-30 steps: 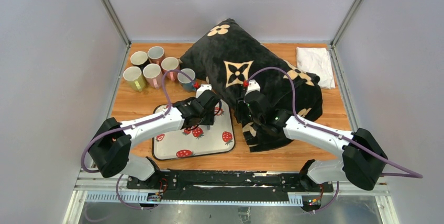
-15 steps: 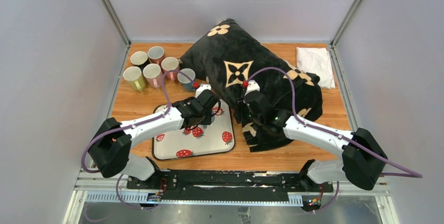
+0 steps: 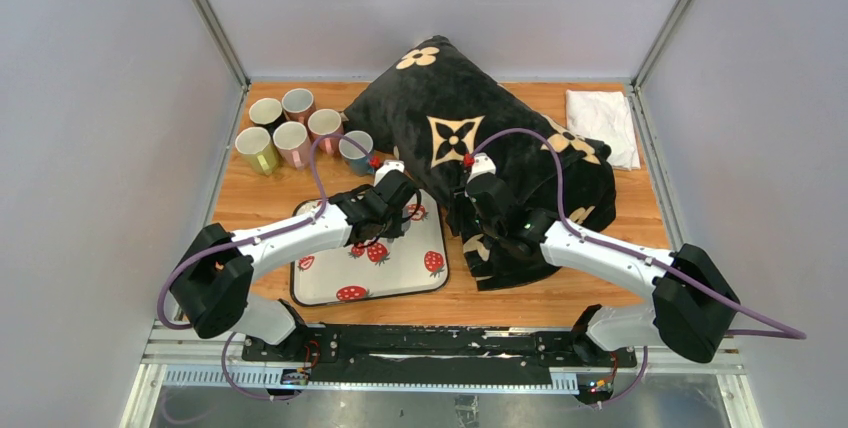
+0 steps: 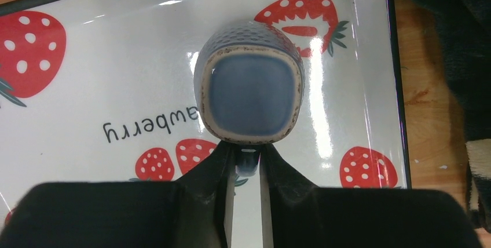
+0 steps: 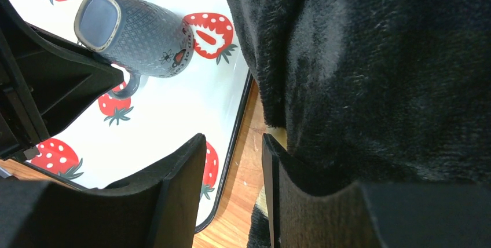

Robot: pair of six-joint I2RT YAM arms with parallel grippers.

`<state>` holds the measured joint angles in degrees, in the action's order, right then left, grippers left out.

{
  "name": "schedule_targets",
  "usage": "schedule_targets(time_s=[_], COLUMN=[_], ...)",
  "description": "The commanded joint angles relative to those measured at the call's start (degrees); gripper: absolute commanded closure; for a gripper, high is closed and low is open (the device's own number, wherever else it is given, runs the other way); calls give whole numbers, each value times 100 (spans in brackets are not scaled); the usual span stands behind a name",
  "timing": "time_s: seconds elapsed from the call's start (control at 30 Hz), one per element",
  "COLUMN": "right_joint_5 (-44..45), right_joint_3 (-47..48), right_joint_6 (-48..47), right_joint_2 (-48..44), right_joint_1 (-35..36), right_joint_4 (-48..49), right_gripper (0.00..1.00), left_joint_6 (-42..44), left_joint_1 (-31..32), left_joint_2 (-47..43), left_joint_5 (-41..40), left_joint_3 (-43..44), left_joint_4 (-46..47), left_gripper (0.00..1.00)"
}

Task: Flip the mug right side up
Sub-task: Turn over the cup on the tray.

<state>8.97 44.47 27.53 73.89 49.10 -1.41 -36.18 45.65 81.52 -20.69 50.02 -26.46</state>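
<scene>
A blue-grey textured mug (image 4: 252, 94) stands upside down on the strawberry-print tray (image 4: 104, 68), its square-ish base facing the left wrist camera. My left gripper (image 4: 248, 164) is shut on the mug's handle, which sits pinched between the two fingers. From the top, the left gripper (image 3: 397, 210) covers the mug at the tray's far right part. The right wrist view shows the mug (image 5: 136, 31) from the side, handle toward the left arm. My right gripper (image 5: 231, 138) is open and holds nothing, hovering over the tray's right edge beside the black fabric.
Several upright mugs (image 3: 295, 130) cluster at the back left. A large black pillow and blanket (image 3: 470, 128) with beige flower marks fill the middle and right, touching the right arm. A folded white cloth (image 3: 603, 123) lies at the back right.
The left gripper's fingers have closed onto the mug's handle. The right arm has stayed still.
</scene>
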Motion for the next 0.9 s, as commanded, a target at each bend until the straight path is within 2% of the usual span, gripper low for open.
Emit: schedule_targets(time_s=[0.0, 0.17, 0.47, 0.73, 0.87], right_joint_5=[-35, -34, -12, 204, 413], right_joint_3=[167, 163, 194, 31, 171], right_joint_6=[0, 5, 51, 184, 276], right_joint_2=[80, 67, -105, -707, -897], right_joint_1=[-67, -68, -65, -68, -68], right_joint_4=[-79, -87, -125, 278, 172], right_gripper=[55, 55, 55, 54, 54], left_joint_6=[54, 135, 450, 416, 322], left_joint_1=[-55, -65, -96, -270, -540], left_joint_2=[6, -63, -906, -1972, -2471], left_joint_5=[-32, 15, 400, 1223, 1546], left_joint_3=[-54, -71, -265, -486, -473], left_joint_4=[174, 193, 622, 1293, 1491], left_gripper=[84, 100, 100, 100, 100])
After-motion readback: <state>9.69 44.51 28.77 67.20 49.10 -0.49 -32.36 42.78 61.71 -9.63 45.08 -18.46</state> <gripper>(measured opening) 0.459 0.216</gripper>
